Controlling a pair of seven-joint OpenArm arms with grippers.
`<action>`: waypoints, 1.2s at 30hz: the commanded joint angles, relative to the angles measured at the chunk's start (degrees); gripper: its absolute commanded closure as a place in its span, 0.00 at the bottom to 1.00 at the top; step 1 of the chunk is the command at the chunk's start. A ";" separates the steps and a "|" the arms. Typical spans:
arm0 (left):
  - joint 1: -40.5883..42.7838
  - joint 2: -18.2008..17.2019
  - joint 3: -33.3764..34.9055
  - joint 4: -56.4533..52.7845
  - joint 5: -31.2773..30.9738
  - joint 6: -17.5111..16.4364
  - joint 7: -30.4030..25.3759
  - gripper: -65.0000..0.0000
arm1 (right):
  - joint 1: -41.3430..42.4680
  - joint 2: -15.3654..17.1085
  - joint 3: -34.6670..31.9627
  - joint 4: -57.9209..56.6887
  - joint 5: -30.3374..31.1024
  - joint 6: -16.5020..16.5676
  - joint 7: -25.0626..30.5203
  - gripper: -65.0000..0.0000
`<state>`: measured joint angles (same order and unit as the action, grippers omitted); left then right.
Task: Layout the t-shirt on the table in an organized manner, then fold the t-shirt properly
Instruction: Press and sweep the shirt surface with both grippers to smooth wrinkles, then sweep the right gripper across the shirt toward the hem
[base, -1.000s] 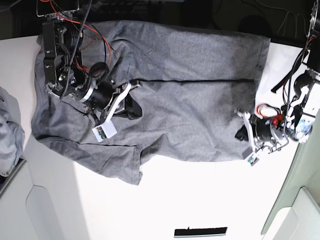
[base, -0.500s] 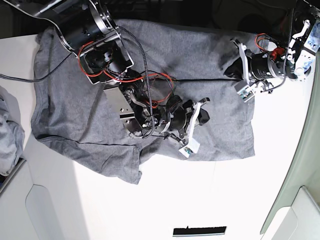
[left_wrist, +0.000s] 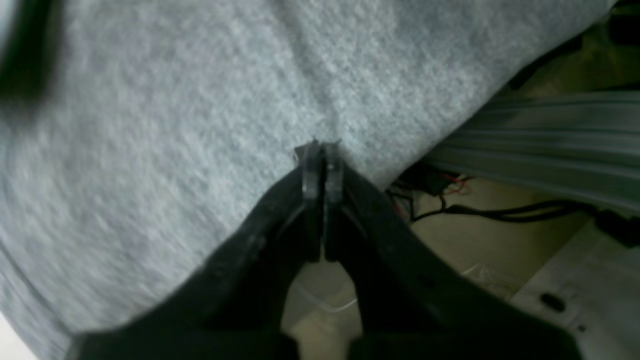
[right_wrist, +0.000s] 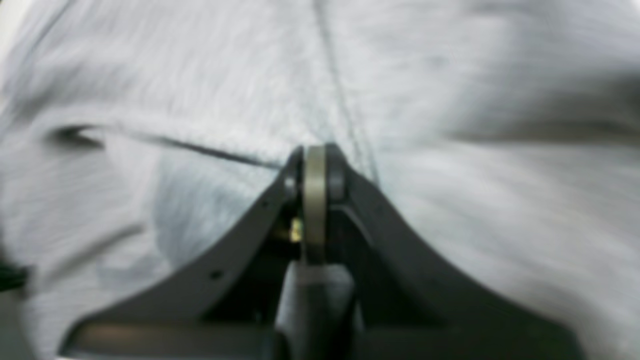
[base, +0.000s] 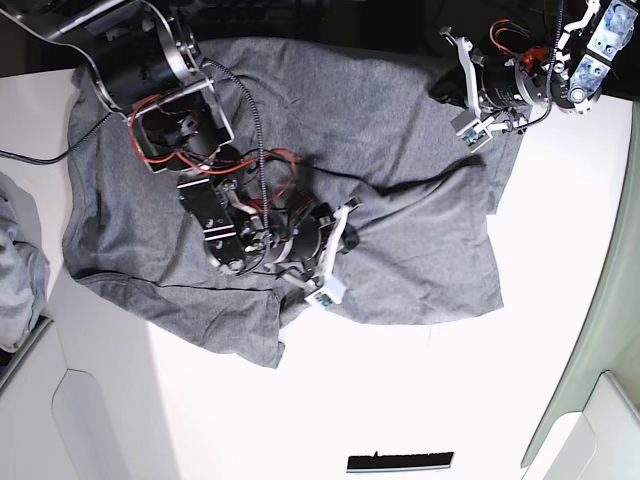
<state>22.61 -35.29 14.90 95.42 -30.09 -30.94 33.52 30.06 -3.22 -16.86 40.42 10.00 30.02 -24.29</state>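
Observation:
The heather-grey t-shirt (base: 400, 240) lies spread over the white table (base: 400, 390), rumpled by a ridge running across its right half. My right gripper (base: 349, 208) sits over the shirt's middle; in the right wrist view the right gripper (right_wrist: 315, 150) is shut, with a fold of the t-shirt (right_wrist: 450, 210) running into its tips. My left gripper (base: 438, 92) is at the shirt's upper right part. Seen from the left wrist, this gripper (left_wrist: 320, 149) is shut, pinching the t-shirt (left_wrist: 175, 150) close to its edge, and the cloth there hangs raised.
A paler cloth bundle (base: 15, 270) lies at the table's left edge. White bins stand at the lower left (base: 90, 420) and lower right (base: 605, 420). A black strip (base: 400, 462) lies near the front edge. Cables (left_wrist: 525, 210) show past the shirt's edge.
My left gripper went from the shirt's lower right corner up to its upper right part. My right gripper swung from the left side out to the middle, then slightly back. The shirt's right half creased.

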 joint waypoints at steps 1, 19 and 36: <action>0.79 -0.76 -0.35 0.85 -0.26 -0.42 -0.26 1.00 | 1.84 0.20 1.20 0.61 0.07 -0.44 0.59 1.00; 1.99 -1.90 -7.06 1.62 -2.91 -4.42 -0.48 1.00 | 1.22 0.55 7.15 10.97 9.38 1.07 -4.81 1.00; -26.27 2.64 -13.14 -14.51 -5.70 -3.15 -5.46 1.00 | -21.59 1.33 4.57 35.52 22.08 2.89 -22.18 1.00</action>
<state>-2.85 -31.81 2.26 79.68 -34.41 -33.61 29.15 7.44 -1.58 -12.27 74.85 30.87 32.18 -47.59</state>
